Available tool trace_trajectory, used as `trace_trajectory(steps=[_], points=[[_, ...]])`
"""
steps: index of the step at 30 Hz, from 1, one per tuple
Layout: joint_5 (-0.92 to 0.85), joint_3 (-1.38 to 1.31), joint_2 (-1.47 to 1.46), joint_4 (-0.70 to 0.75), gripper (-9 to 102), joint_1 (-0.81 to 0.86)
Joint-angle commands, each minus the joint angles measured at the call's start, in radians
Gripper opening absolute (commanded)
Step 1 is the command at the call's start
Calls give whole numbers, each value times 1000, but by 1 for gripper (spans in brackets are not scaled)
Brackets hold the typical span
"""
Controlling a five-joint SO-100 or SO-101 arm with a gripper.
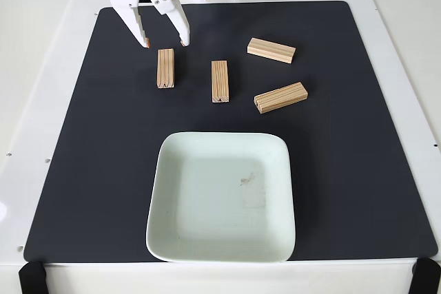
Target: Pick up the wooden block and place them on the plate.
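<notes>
White two-finger gripper (165, 44) spread wide, empty, just above leftmost small grooved pine wooden block (165, 68), whose long axis runs toward the pale mint-green square plate (160, 191).

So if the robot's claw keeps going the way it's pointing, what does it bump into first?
Probably the leftmost wooden block. The open gripper points down toward the mat, and that block lies just in front of its fingertips. How high the gripper hangs is unclear, so it might touch the mat first.
</notes>
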Motion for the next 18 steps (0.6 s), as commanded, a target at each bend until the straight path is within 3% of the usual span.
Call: trace_trajectory(steps=[1, 11, 18], points=[[-8, -21, -18, -23, 29, 20], [3, -55, -117, -28, 29, 26], [5, -54, -187, -115, 28, 20]])
